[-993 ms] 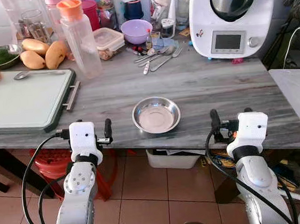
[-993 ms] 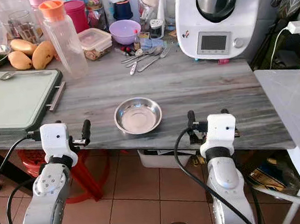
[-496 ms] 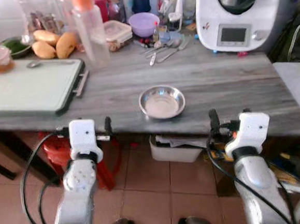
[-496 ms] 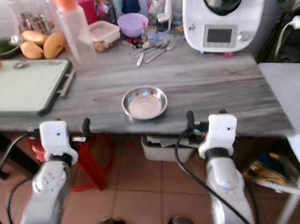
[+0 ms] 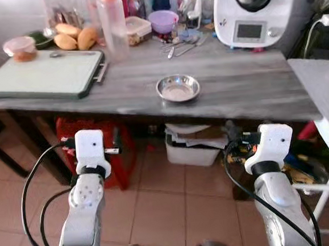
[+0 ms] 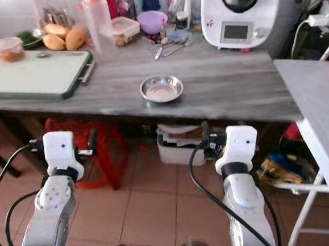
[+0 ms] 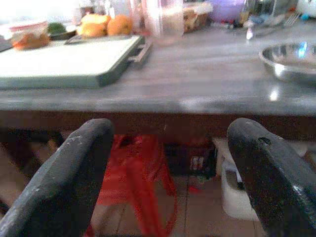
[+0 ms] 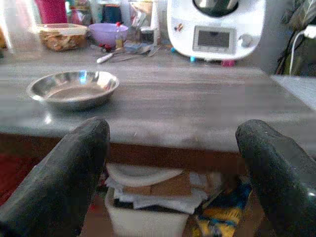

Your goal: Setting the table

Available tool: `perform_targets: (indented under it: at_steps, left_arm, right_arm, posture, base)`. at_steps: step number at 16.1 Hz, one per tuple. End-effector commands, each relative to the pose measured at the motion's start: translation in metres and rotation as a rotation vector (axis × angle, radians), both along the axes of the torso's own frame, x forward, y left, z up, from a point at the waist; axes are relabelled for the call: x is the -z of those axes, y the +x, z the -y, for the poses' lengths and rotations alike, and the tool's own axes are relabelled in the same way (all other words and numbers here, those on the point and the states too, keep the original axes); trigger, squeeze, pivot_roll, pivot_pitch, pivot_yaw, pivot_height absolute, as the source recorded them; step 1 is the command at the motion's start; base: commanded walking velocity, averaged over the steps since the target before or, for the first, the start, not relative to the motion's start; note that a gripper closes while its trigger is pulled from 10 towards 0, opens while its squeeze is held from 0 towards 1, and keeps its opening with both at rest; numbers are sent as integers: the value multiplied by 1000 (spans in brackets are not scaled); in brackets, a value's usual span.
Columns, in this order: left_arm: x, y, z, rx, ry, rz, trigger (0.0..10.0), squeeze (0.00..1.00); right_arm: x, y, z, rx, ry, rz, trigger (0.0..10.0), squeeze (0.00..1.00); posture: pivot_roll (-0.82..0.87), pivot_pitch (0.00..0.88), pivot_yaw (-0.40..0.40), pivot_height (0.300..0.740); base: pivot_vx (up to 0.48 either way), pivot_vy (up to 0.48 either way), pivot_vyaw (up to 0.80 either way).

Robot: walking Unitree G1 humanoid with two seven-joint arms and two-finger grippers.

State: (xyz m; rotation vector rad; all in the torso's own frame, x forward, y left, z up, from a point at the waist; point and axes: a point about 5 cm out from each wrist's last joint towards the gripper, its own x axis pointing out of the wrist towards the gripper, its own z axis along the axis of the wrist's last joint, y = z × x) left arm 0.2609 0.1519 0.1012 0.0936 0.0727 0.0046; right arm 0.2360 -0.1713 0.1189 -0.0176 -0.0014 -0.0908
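Your left gripper (image 7: 168, 177) has its two black fingers spread wide and holds nothing; the right gripper (image 8: 173, 187) is spread just as wide and equally empty. Both hang short of the table's front edge, slightly higher than its top, over a floor (image 5: 160, 209) of terracotta-coloured square tiles.

Ahead of you runs a long table (image 5: 236, 89) with a grey, wood-grained top. One shallow round steel bowl (image 5: 178, 88) sits alone near the front edge, roughly between your two arms. Toward your left lies one pale rectangular cutting board (image 5: 44, 75) with a dark rim and a metal handle. Behind it you have a cluster of yellow-orange mangoes (image 5: 73, 38), too blurred to count exactly, and one small lidded tub (image 5: 20, 47). One clear plastic bottle (image 5: 112, 21) with an orange cap stands upright beside the board. Further back are a purple bowl (image 5: 164, 20) and some loose metal cutlery (image 5: 182, 43), its count unclear. One white kitchen machine (image 5: 250, 11) with a small screen stands at the far right.

Under the table you see a red plastic stool (image 5: 92, 151) and a white bin (image 5: 192, 149).
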Motion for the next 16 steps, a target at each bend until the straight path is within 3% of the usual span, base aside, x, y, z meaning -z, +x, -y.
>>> perform_targets:
  at_steps: [1,3,5,8,9,11,12,16]
  left_arm:
    - [0,0,3,19,11,0,10000,0]
    - [0,-1,3,31,12,-6,10000,0]
    - [3,-3,4,35,8,-18,10000,0]
    - [1,-1,7,54,-15,-6,10000,0]
    - [-2,-2,12,112,-44,15,10000,0]
    - [-3,-1,14,123,-49,20,10000,0]
    - [-3,-1,14,121,-48,19,10000,0]
    - [-3,1,14,129,-60,17,10000,0]
  right_arm:
    - [-1,0,4,15,-4,-1,10000,0]
    - [0,1,4,30,-20,-12,10000,0]
    - [4,0,6,46,-112,-10,10000,0]
    - [7,0,2,20,-67,-26,10000,0]
    - [6,1,1,32,-80,-19,10000,0]
    - [9,3,5,62,-117,-46,10000,0]
    - [11,2,5,54,-57,-61,10000,0]
    - [9,4,4,41,-17,-50,10000,0]
  posture:
    - [-72,0,29,740]
    - [-72,0,33,740]
    - [-73,0,37,740]
    - [-68,0,31,740]
    - [-71,0,30,740]
    - [-71,0,30,740]
    - [-70,0,31,740]
    - [-74,0,34,740]
  base:
    - [-292,0,0]
    - [-283,0,0]
    - [-264,0,0]
    - [-89,0,0]
    - [0,0,0]
    - [0,0,0]
    - [0,0,0]
    - [0,-152,0]
